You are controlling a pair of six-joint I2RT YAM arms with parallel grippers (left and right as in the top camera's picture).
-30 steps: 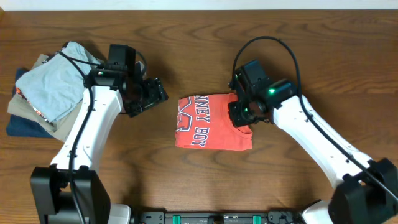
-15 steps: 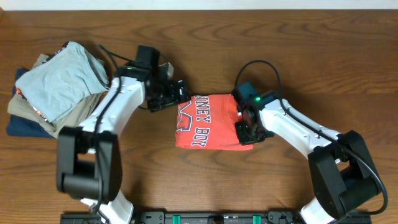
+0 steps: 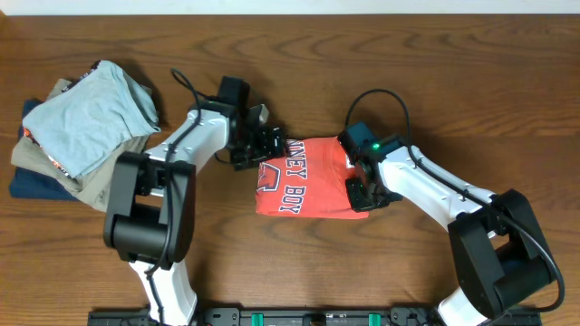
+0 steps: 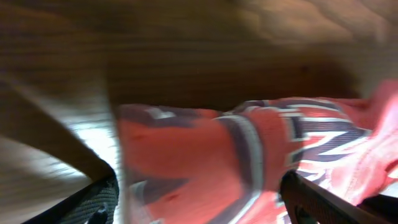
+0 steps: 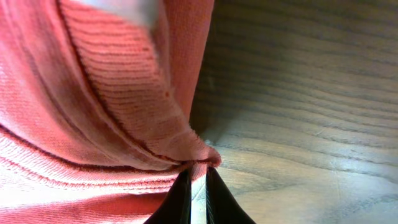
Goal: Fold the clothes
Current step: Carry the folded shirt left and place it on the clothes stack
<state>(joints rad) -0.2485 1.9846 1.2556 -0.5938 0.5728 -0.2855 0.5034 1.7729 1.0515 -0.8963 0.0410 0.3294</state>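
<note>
One wrist view alone shows right claw (image 5: 198, 180) pinching T-shirt (image 5: 93, 124) edge; left claw (image 4: 199, 190) gapes over it.

1. T-shirt (image 3: 304, 186): the landmark, lying flat at mid-table (image 3: 408, 72).
2. At its far-left corner: left gripper (image 3: 263, 145), jaws spread; the left arm (image 3: 195, 136) bars the left side.
3. At its right edge: right gripper (image 3: 362, 192), pinched on the hem; the right arm (image 3: 435, 195) bars the near-right approach.
4. Far left, well apart: stack of folded garments (image 3: 77, 136).
5. Beyond and in front of it: bare wood, open passage.

T-shirt (image 3: 304, 186) right of garment pile (image 3: 82, 127)
</note>
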